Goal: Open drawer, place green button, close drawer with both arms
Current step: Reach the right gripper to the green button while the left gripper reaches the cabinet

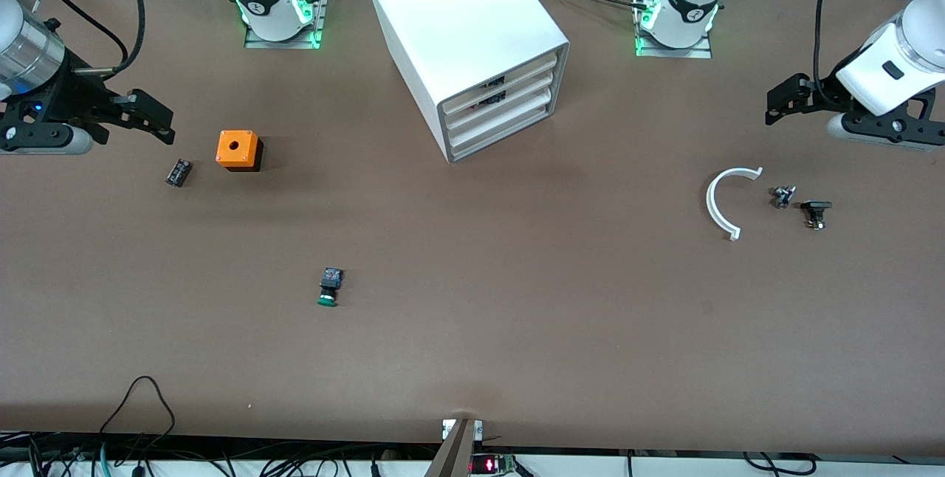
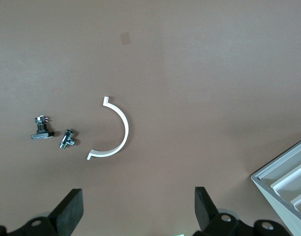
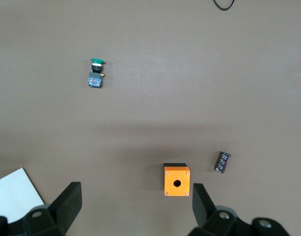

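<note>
The white cabinet (image 1: 465,26) stands between the two arm bases, and its stacked drawers (image 1: 502,117) all sit pushed in. The green-capped button (image 1: 330,287) lies on its side on the bare table, nearer the front camera than the cabinet; it also shows in the right wrist view (image 3: 95,73). My right gripper (image 1: 153,121) is open and empty, in the air over the right arm's end of the table beside the orange cube. My left gripper (image 1: 786,99) is open and empty, in the air over the left arm's end. Both pairs of jaws stand wide apart in the wrist views (image 3: 135,209) (image 2: 138,211).
An orange cube with a round hole (image 1: 238,150) and a flat black chip (image 1: 179,172) lie at the right arm's end. A white curved piece (image 1: 717,204) and two small dark parts (image 1: 782,196) (image 1: 816,213) lie at the left arm's end. Cables run along the table's front edge.
</note>
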You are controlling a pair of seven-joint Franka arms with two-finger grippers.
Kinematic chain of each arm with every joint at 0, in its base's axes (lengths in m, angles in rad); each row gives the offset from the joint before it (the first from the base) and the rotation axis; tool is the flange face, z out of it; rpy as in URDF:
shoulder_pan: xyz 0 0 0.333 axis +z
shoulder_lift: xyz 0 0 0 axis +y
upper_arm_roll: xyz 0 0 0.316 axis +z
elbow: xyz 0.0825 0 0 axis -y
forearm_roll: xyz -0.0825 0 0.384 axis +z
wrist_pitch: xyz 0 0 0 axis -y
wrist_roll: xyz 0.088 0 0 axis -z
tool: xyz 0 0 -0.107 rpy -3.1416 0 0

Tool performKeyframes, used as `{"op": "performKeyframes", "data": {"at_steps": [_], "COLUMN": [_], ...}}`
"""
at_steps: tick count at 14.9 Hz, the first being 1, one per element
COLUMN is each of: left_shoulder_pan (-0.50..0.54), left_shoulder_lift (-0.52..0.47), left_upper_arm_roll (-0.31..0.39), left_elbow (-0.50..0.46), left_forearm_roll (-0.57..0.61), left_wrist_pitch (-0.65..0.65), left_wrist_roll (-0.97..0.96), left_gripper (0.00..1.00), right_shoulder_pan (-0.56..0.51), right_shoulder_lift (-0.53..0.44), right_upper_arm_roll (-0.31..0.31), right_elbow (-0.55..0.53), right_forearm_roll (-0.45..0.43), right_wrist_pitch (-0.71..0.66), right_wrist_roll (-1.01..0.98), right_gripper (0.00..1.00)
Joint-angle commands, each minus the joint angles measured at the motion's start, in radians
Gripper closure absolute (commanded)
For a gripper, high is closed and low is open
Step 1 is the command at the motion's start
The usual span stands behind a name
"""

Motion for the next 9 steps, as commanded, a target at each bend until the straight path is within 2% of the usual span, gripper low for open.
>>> {"op": "performKeyframes", "data": {"at_steps": [1, 7, 9], "left_shoulder_pan": [-0.009, -0.009, -0.009], "left_shoulder_lift": [0.001, 0.001, 0.003], "left_upper_arm_roll": [0.003, 0.003, 0.003], "left_elbow": [0.022, 0.022, 0.022], "left_forearm_roll": [0.024, 0.024, 0.024], "left_wrist_pitch": [-0.024, -0.024, -0.024], "left_wrist_roll": [-0.012, -0.012, -0.010], "left_gripper": [0.00, 0.00, 0.00], "right_shoulder_pan": [-0.009, -0.006, 0.021], "right_shoulder_lift": [-0.004, 0.022, 0.036], "right_upper_arm_roll": [0.013, 0.011, 0.015], "right_elbow": [0.006, -0.020, -0.030], "right_forearm_roll": [0.010, 0.020, 0.014], "right_wrist_pitch": [0.003, -0.015, 0.019], "right_wrist_roll": [-0.003, -0.012, 0.001], "right_gripper": [0.00, 0.00, 0.00]}}
